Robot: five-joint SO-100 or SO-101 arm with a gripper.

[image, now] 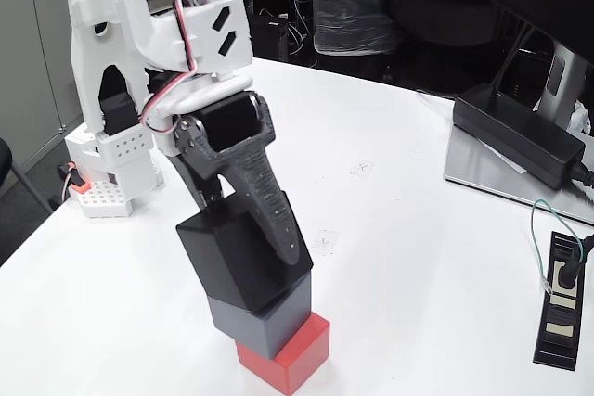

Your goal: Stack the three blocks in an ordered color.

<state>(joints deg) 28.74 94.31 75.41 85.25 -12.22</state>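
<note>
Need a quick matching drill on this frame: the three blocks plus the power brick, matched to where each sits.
Things:
1. red block
2. grey block
3. black block
4. power brick

Places:
A. middle of the stack
B. top of the stack, tilted, between the fingers of the gripper
C. on the white table, bottom of the stack
D. far right in the fixed view, on a flat grey plate

Pairs: 1-C, 2-A, 3-B, 4-D

black block | grey block | red block | table white
</note>
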